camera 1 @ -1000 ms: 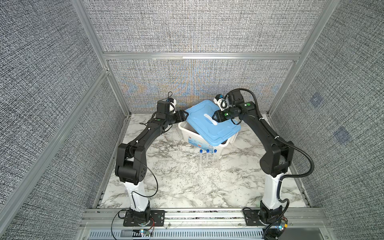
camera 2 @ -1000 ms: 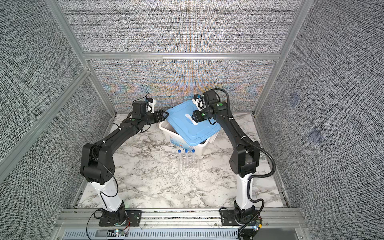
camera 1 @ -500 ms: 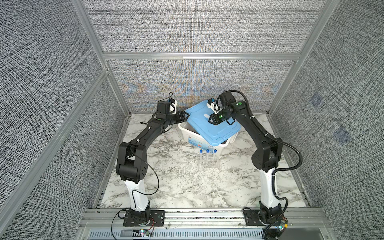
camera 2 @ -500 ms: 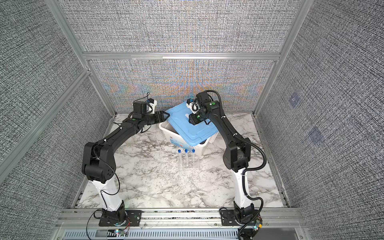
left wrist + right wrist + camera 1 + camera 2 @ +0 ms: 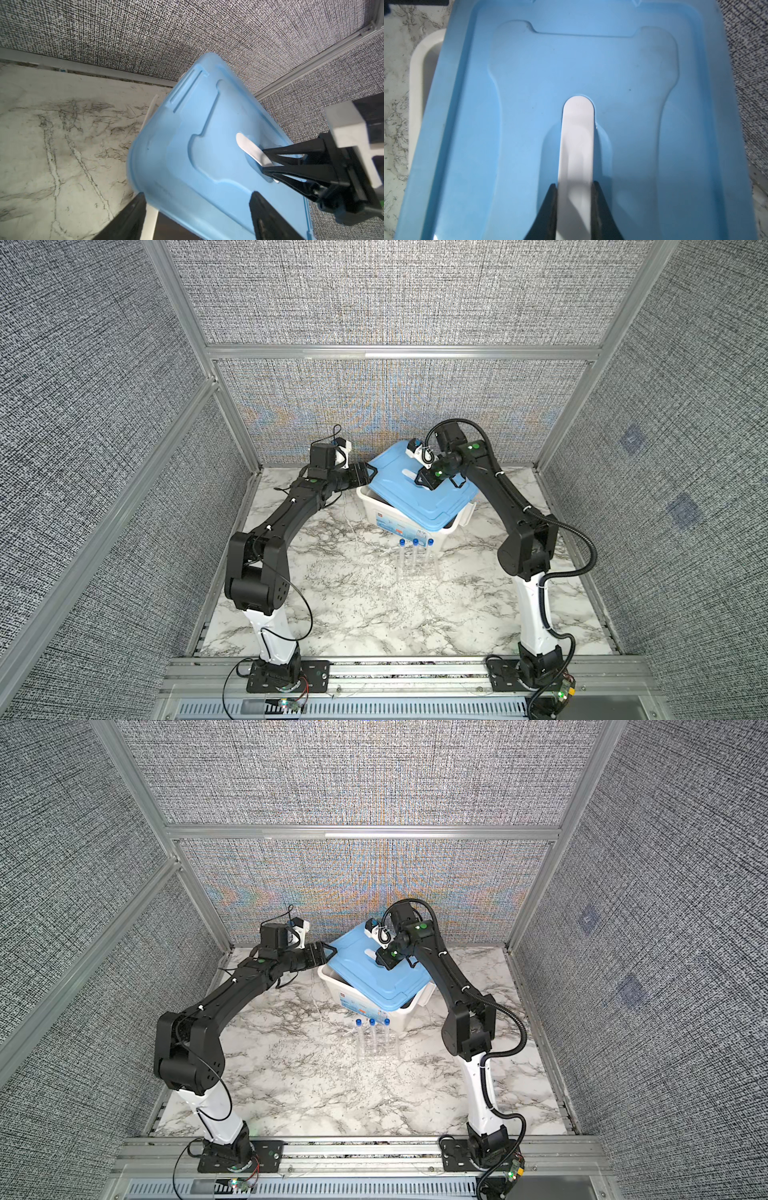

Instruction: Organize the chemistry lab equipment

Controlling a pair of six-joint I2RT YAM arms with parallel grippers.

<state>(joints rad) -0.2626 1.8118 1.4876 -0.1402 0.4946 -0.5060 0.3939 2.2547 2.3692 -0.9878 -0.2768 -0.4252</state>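
Top view: tubes [image 5: 414,560] upright, axis vertical

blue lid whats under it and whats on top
Under the blue lid sits the white tub; the lid lies askew, and what the tub holds is covered. On top is its white handle, with the right gripper closed on it.

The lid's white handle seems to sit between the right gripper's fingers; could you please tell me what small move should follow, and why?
Probably a short push down by the handle. The right gripper presses it from both sides, the lid lies askew and tilted on the tub, and the left gripper stands open around the lid's corner, where it might steady it.
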